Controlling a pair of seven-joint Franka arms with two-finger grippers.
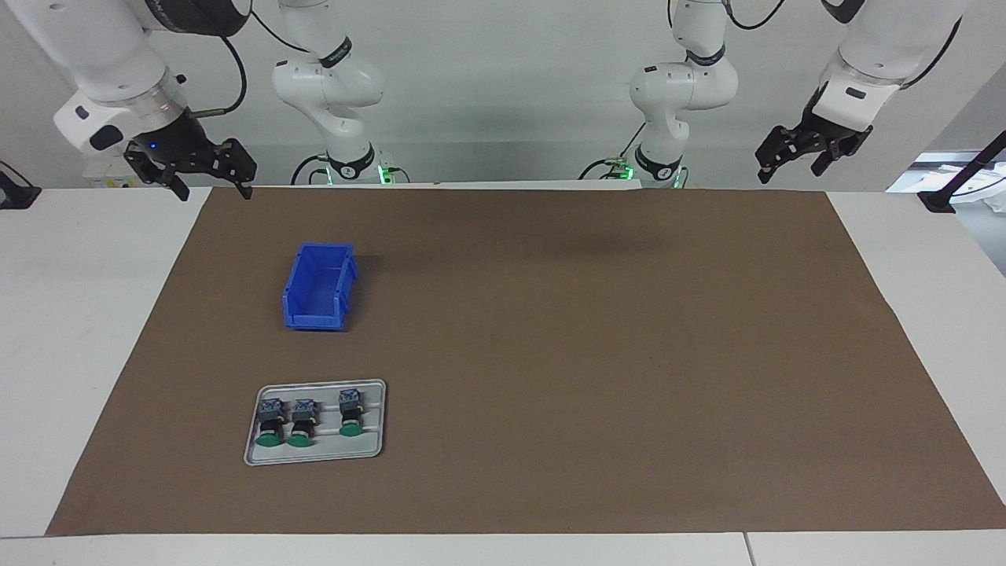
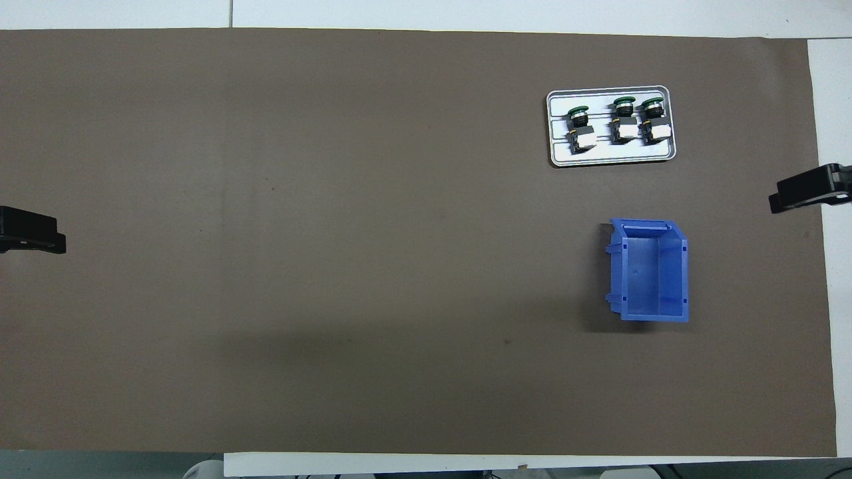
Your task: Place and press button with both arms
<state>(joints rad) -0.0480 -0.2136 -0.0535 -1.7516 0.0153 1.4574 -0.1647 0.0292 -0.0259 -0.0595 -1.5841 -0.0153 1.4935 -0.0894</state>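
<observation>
I see the right gripper (image 1: 206,169) at the upper left of the facing frame, raised over the table's edge by the mat's corner, fingers spread, nothing between them; in the overhead frame only its tip (image 2: 809,188) pokes in at the right edge. The left gripper (image 1: 803,154) hangs at the upper right of the facing frame, also spread and empty, its tip (image 2: 30,229) just entering the overhead frame's left edge. Below the right gripper in the facing frame sits a blue bin (image 1: 318,287), upright, open top. Lower still, in the lower left, a grey tray (image 1: 314,454) holds three buttons lying on their sides, green caps toward the frame's bottom: two close together (image 1: 272,423) (image 1: 302,422), the third (image 1: 350,412) slightly apart. All rests on the brown mat (image 1: 597,354).
</observation>
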